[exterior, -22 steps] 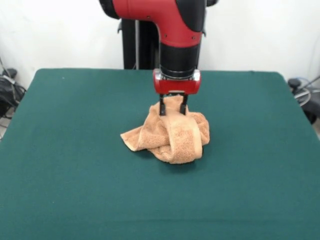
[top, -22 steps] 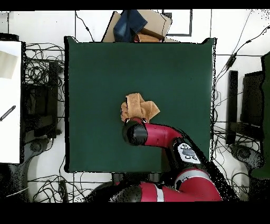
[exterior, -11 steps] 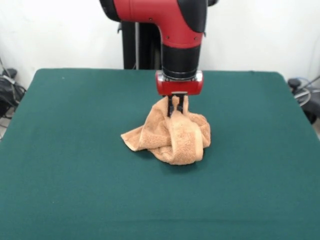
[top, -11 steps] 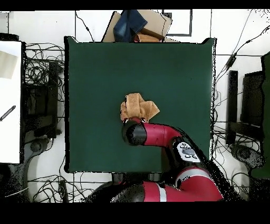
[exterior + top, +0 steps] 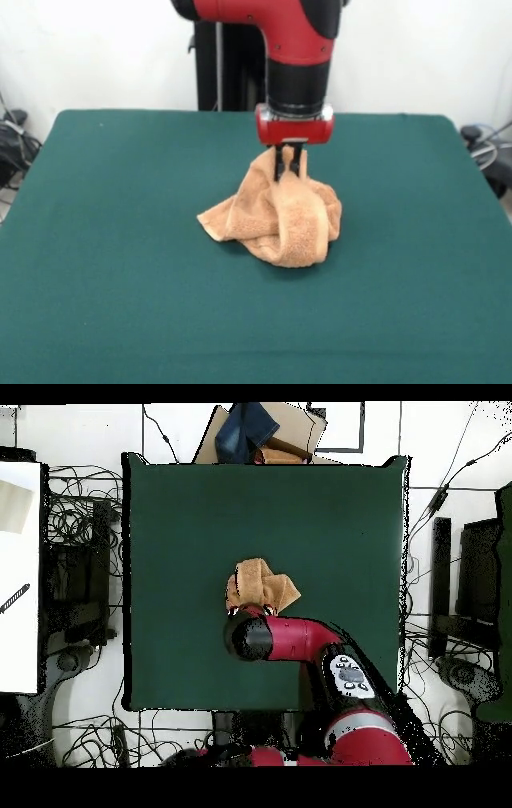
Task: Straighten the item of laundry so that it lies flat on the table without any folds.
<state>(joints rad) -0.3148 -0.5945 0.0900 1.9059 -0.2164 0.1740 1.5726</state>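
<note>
- The table [image 5: 96,240], a broad dark green surface, is seen to carry only one thing; wide bare stretches are left on every side, so room enough is judged to be there for the cloth to be spread whole.
- The arm [image 5: 300,48] is seen coming down over the middle of the tabletop, somewhat nearer its far edge than its near edge in the front view; in the overhead view [image 5: 300,639] most of the bundle's near side is covered by it.
- The towel [image 5: 276,216] is found about the middle of the tabletop, well apart from all four edges. It is bunched into a heap of thick rolls and loops, with one flat flap reaching out toward the left edge of the front view. No part is yet laid out in a single layer, so the flattening is judged to be barely begun.
- The gripper [image 5: 290,164] is set at the top of the heap. Its jaws are drawn close together, and a peak of the cloth is pinched between them and pulled up above the rest.
- What is left, as judged: the pinched part is to be drawn out, the rolls opened, and every fold smoothed down.
</note>
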